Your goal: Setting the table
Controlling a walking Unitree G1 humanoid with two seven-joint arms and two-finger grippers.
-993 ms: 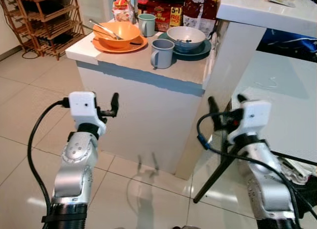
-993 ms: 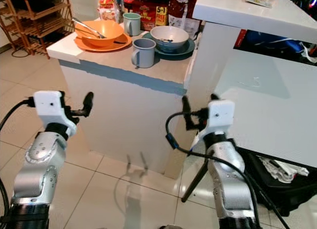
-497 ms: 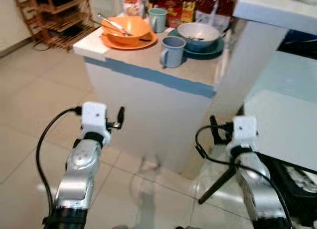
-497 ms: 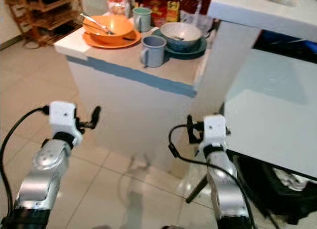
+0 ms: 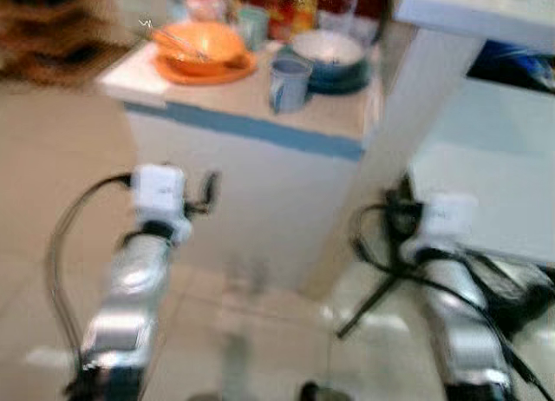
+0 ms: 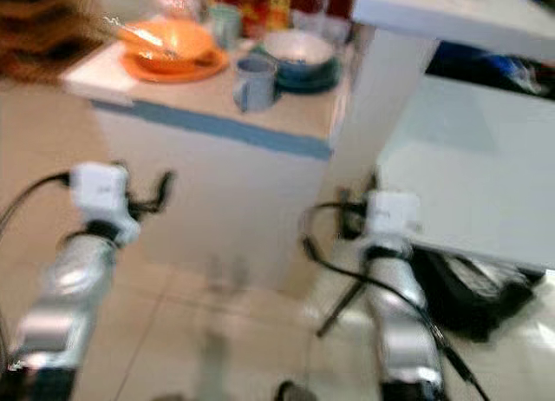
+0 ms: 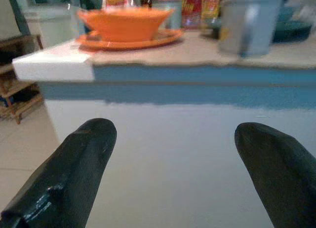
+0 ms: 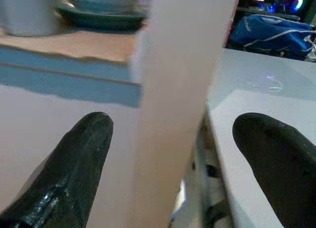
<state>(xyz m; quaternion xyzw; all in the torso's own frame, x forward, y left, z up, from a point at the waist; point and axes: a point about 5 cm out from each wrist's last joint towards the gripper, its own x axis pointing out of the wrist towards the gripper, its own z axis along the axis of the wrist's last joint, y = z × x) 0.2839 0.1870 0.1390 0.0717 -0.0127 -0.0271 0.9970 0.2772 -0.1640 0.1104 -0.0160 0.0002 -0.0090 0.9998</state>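
The head views are blurred. On the white counter [image 5: 260, 128] with a blue edge strip stand an orange bowl [image 5: 199, 43] holding utensils on an orange plate, a grey-blue mug [image 5: 288, 82], a second mug [image 5: 251, 23], and a pale blue bowl [image 5: 328, 52] on a teal plate. My left gripper [image 7: 175, 132] is open below the counter's front, facing its side; the orange bowl [image 7: 126, 23] and the mug [image 7: 247, 23] sit above it. My right gripper [image 8: 175, 124] is open too, facing the counter's white corner post [image 8: 182, 65].
A low white table [image 5: 486, 171] stands to the right of the counter, with a dark bag [image 6: 477, 288] on the floor under it. Food packets [image 5: 303, 6] line the counter's back. A brown shelf [image 5: 43, 36] is at far left. Tiled floor lies in front.
The whole picture has shifted and blurred, so the camera is moving. Both arms keep the same raised pose with open fingers. The dishes on the counter stay in place.
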